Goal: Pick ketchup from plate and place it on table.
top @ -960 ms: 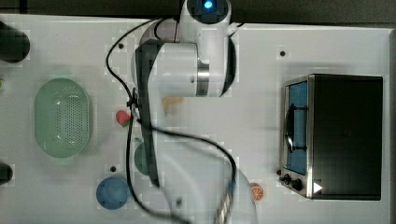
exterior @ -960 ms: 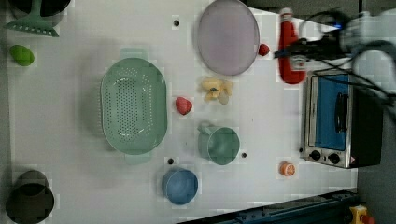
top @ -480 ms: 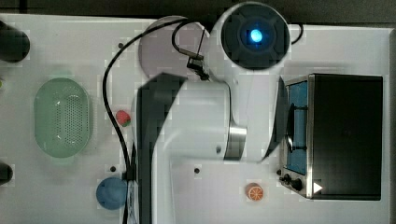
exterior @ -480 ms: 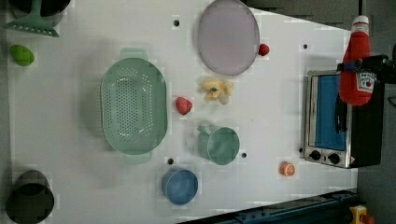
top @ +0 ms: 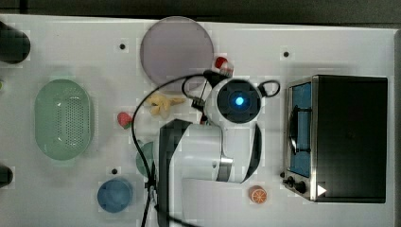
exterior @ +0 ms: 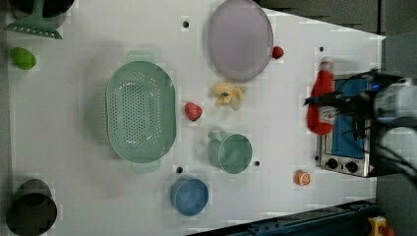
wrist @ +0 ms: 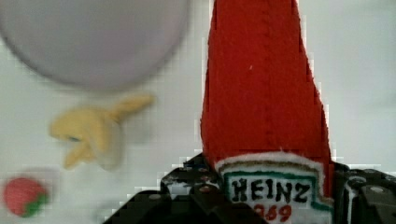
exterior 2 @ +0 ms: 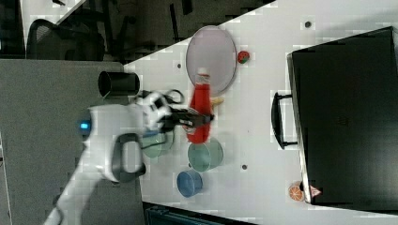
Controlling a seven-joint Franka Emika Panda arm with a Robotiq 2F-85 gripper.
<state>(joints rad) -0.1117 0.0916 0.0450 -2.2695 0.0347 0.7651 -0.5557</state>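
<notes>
White table with small dark holes carries the scene, a dark strip of floor beyond its far edge in the top view. On it lies the plate, bare and lilac-grey, with a strawberry just beside its rim. The gripper is clamped on the ketchup, grasping it at the label band; in the wrist view the black fingers flank the white label while the red body tapers away from the camera. The bottle is held off the plate: in the left view it hangs in front of the toaster oven, cap toward the left view's top; in the right view it sits between the plate and the green cup. A yellow banana toy and a second strawberry lie near the plate. Elsewhere stand a green basket, a blue bowl and an orange slice
</notes>
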